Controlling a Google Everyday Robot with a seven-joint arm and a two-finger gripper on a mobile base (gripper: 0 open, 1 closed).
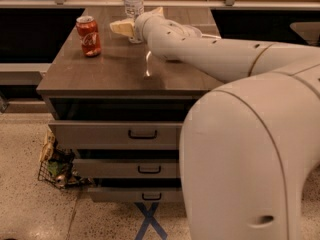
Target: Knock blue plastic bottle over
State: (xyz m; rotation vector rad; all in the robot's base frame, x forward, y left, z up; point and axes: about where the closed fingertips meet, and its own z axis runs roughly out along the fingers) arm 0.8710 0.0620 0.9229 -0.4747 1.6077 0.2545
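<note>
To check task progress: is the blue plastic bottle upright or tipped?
Upright: the blue plastic bottle stands cap-up; the hand sits beside its base.

Warm, fairly dim indoor light, falling from above onto the bench (95, 79).
You will see a pale streak of glare (148, 65) on the bench top beside the arm (235, 59), whose shell is lit evenly. The gripper (122, 27), at the far side just beside the blue plastic bottle (133, 1), takes the same yellowish cast. The recess (115, 115) under the bench top lies in deep shadow.
</note>
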